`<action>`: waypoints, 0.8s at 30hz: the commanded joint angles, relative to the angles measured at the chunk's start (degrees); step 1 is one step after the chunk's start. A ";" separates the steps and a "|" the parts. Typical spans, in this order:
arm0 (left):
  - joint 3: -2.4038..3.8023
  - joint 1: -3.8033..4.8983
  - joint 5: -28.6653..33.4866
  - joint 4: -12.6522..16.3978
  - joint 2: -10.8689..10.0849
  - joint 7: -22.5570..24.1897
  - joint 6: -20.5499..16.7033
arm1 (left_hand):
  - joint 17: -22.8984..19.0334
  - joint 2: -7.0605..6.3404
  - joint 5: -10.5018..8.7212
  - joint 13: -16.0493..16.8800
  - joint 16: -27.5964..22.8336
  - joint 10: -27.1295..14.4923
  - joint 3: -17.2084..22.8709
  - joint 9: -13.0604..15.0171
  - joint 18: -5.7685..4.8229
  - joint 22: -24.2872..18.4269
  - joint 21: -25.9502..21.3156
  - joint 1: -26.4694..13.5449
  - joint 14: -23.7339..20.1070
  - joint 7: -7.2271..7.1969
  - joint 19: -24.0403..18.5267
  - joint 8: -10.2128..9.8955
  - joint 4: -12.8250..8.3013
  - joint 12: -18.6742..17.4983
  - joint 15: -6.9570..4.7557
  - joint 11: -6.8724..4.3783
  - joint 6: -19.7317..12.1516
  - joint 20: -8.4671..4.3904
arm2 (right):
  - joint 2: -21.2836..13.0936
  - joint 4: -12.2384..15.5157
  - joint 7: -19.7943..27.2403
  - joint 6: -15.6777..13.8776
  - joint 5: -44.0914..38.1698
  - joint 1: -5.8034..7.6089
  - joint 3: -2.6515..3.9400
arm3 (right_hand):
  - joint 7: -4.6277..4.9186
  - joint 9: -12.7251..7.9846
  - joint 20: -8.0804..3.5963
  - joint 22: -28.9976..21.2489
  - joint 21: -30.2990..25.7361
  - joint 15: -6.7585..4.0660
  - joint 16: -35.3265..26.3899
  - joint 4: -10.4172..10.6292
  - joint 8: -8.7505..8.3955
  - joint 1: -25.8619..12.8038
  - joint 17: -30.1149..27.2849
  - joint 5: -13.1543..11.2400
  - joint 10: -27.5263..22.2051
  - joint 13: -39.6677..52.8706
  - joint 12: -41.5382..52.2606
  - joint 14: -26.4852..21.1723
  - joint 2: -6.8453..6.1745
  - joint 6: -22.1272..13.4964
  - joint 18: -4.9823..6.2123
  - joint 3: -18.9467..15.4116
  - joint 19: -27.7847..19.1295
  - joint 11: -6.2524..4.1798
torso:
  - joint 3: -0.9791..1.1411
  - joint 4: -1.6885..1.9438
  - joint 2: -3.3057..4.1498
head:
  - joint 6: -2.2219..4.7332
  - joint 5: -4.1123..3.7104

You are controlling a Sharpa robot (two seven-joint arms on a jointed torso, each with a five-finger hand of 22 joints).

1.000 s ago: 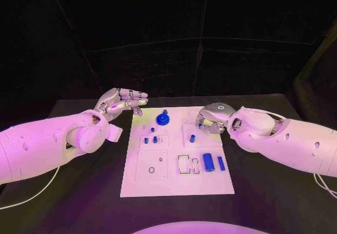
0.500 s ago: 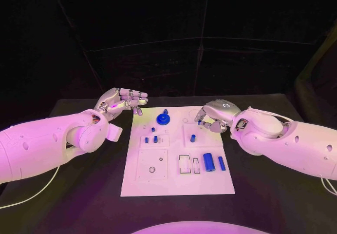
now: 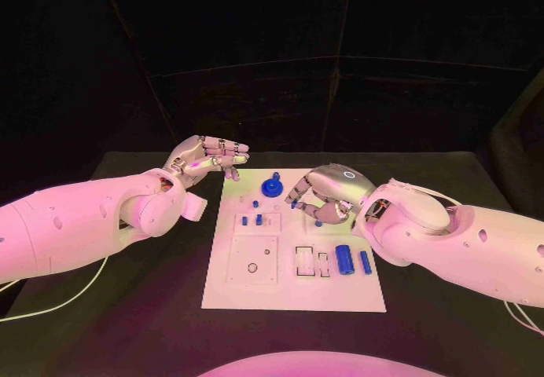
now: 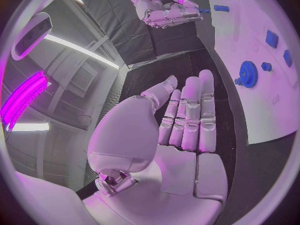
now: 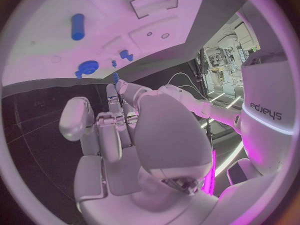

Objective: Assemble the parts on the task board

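Note:
The white task board [image 3: 284,290] lies mid-table. A blue gear [image 3: 272,187] stands near its far edge, with small blue pegs [image 3: 251,220] just in front of it. Two blue cylinders [image 3: 343,259] lie at the board's right side. My right hand [image 3: 323,195] hovers over the board's far right part, fingers bent down beside a small blue peg [image 3: 317,223]; it holds another such peg between its fingertips. My left hand [image 3: 210,161] hangs off the board's far left corner, fingers stretched out and empty. The left wrist view shows that hand [image 4: 181,130], the gear [image 4: 249,75] and the right hand [image 4: 164,7].
Black table [image 3: 136,306] surrounds the board on all sides. The board's near half carries raised white blocks and slots [image 3: 308,261]. In the right wrist view a cylinder [image 5: 77,26] and the gear [image 5: 87,66] lie beyond my right hand [image 5: 119,135].
My right hand has moved left from beside the board's right edge to over its far part, close to the small peg. The left hand has stayed where it was.

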 commanded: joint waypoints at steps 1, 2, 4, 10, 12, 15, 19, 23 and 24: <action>0.05 0.10 0.25 0.11 0.13 0.26 0.66 | -0.05 -0.07 -0.11 -0.08 -0.33 -0.43 -0.30 -0.09 0.77 -0.05 -0.24 0.46 -0.39 0.27 -0.23 0.03 -0.17 0.24 -0.15 -0.13 -0.10 0.14 | 0.97 -0.05 1.74 -1.06 1.81 -1.03 -0.05 | 0.37 -0.06 0.16 0.05 0.29 0.13 0.16 -0.03 -0.32 -0.29 15.09 0.40 0.09 0.02 -0.29 5.96 -0.26 0.02 -0.40 0.27 0.09 0.19 | -0.08 -0.12 0.02 | -0.70 1.51; 0.05 0.10 0.25 0.13 0.14 0.26 0.67 | -0.05 -0.07 -0.11 -0.08 -0.33 -0.43 -0.30 -0.09 0.77 -0.05 -0.24 0.46 -0.39 0.27 -0.23 0.03 -0.17 0.24 -0.15 -0.13 -0.10 0.14 | 1.39 -0.21 1.87 -1.00 1.76 -1.48 -0.05 | 0.37 -0.06 0.16 0.05 0.29 0.13 0.16 -0.03 -0.32 -0.29 15.09 0.40 0.09 0.02 -0.29 5.96 -0.26 0.02 -0.40 0.27 0.09 0.19 | -0.09 -0.15 0.03 | -0.79 1.90; 0.05 0.11 0.25 0.15 0.19 0.27 0.68 | -0.05 -0.07 -0.11 -0.08 -0.33 -0.43 -0.30 -0.09 0.77 -0.05 -0.24 0.46 -0.39 0.27 -0.23 0.03 -0.17 0.24 -0.15 -0.13 -0.10 0.14 | 2.43 -0.68 2.20 -0.81 1.59 -2.81 -0.05 | 0.40 -0.07 0.17 0.00 0.28 0.16 0.16 -0.12 -0.34 -0.36 15.09 0.45 0.05 0.02 -0.34 5.96 -0.30 -0.02 -0.39 0.36 0.04 0.22 | 0.01 -0.18 0.07 | -0.98 2.46; 0.05 0.12 0.25 0.19 0.42 0.25 0.74 | -0.05 -0.07 -0.11 -0.08 -0.33 -0.43 -0.30 -0.09 0.77 -0.05 -0.24 0.46 -0.39 0.27 -0.23 0.03 -0.17 0.24 -0.15 -0.13 -0.10 0.14 | 5.09 -2.41 2.97 -0.27 1.36 -5.81 -0.07 | 0.43 -0.09 0.18 0.02 0.31 0.18 0.16 -0.19 -0.37 -0.45 15.09 0.49 0.01 0.01 -0.39 5.96 -0.34 -0.07 -0.39 0.42 0.03 0.25 | 0.02 -0.02 0.06 | -1.55 3.60; 0.06 0.12 0.25 0.20 0.51 0.25 0.76 | -0.05 -0.07 -0.11 -0.08 -0.33 -0.43 -0.30 -0.09 0.77 -0.05 -0.24 0.46 -0.39 0.27 -0.23 0.03 -0.17 0.24 -0.15 -0.13 -0.10 0.14 | 5.96 -3.10 3.01 0.03 1.15 -6.56 -0.07 | 0.46 -0.10 0.18 0.05 0.33 0.20 0.16 -0.23 -0.38 -0.50 15.09 0.52 0.00 0.01 -0.41 5.96 -0.34 -0.09 -0.39 0.46 0.03 0.27 | -0.01 -0.07 0.03 | -1.66 3.86; 0.06 0.12 0.26 0.19 0.64 0.25 0.80 | -0.05 -0.07 -0.11 -0.08 -0.33 -0.43 -0.30 -0.09 0.77 -0.05 -0.24 0.46 -0.39 0.27 -0.23 0.03 -0.17 0.24 -0.15 -0.13 -0.10 0.14 | 6.92 -4.06 2.94 0.43 0.82 -7.29 -0.08 | 0.47 -0.10 0.19 0.03 0.32 0.21 0.16 -0.26 -0.40 -0.53 15.09 0.54 -0.02 0.01 -0.43 5.96 -0.35 -0.12 -0.39 0.50 0.01 0.28 | 0.00 -0.03 0.04 | -1.90 4.11; 0.06 0.13 0.26 0.19 0.77 0.23 0.86 | -0.05 -0.07 -0.11 -0.08 -0.33 -0.43 -0.30 -0.09 0.77 -0.05 -0.24 0.46 -0.39 0.27 -0.23 0.03 -0.17 0.24 -0.15 -0.13 -0.10 0.14 | 7.99 -5.11 2.84 0.88 0.45 -7.95 -0.09 | 0.49 -0.11 0.19 0.04 0.33 0.22 0.16 -0.29 -0.41 -0.56 15.09 0.56 -0.03 0.01 -0.45 5.96 -0.35 -0.14 -0.39 0.53 0.01 0.30 | 0.03 -0.06 0.04 | -2.16 4.56; 0.06 0.13 0.26 0.14 0.87 0.19 0.90 | -0.05 -0.07 -0.11 -0.08 -0.33 -0.43 -0.30 -0.09 0.77 -0.05 -0.24 0.46 -0.39 0.27 -0.23 0.03 -0.17 0.24 -0.15 -0.13 -0.10 0.14 | 8.72 -5.69 2.57 1.48 0.15 -8.33 -0.09 | 0.52 -0.12 0.21 0.08 0.37 0.25 0.16 -0.35 -0.43 -0.63 15.09 0.58 -0.07 0.01 -0.49 5.96 -0.36 -0.19 -0.40 0.58 0.02 0.33 | 0.06 -0.09 0.04 | -2.54 4.79; 0.06 0.13 0.26 0.14 0.88 0.17 0.91 | -0.05 -0.07 -0.11 -0.08 -0.33 -0.43 -0.30 -0.09 0.77 -0.05 -0.24 0.46 -0.39 0.27 -0.23 0.03 -0.17 0.24 -0.15 -0.13 -0.10 0.14 | 8.81 -5.76 2.52 1.58 0.09 -8.37 -0.09 | 0.54 -0.13 0.22 0.10 0.38 0.26 0.16 -0.37 -0.45 -0.68 15.09 0.59 -0.09 0.01 -0.51 5.96 -0.37 -0.22 -0.40 0.60 0.02 0.34 | 0.06 -0.09 0.05 | -2.62 4.82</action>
